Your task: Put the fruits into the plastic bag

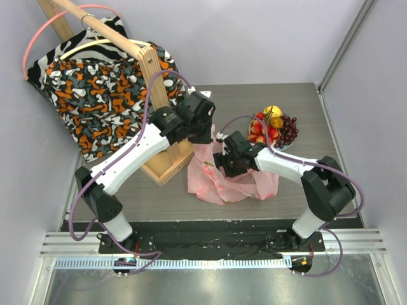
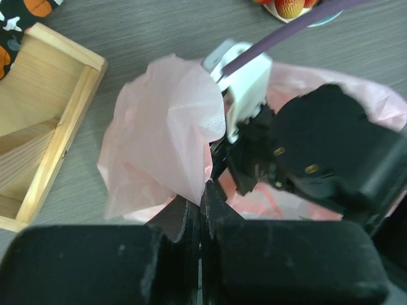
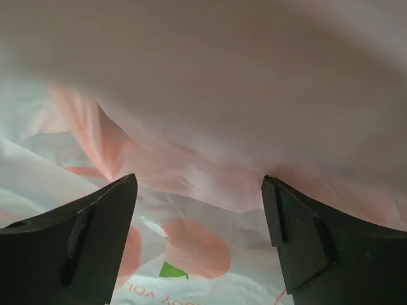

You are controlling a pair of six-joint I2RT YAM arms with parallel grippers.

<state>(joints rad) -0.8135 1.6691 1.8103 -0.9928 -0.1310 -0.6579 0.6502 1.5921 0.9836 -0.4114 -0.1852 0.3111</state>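
From above, the plastic bag lies crumpled at the middle of the table, toward its near edge. The fruits are heaped on a pale plate toward the far right corner, apart from the bag, and none shows inside it. The left fingers hang over the bag's far left part with pink film drawn up to them. The right fingers point into the bag from its right. A wooden frame draped with a patterned cloth stands at the far left.

In the left wrist view, the left fingers are pressed together on a pinch of the bag, holding one side of its mouth lifted. The right arm's black head sits just beyond, inside the raised film.

In the right wrist view, the right fingers stand wide apart with nothing between them. Pink film hangs just ahead and above, printed film below.

The step in hand looks like spreading the bag's mouth, with no fruit loaded yet. Next, the right arm probably needs either to catch the opposite lip and widen the opening, or to back out toward the plate and close on one fruit, while the left keeps its side up.
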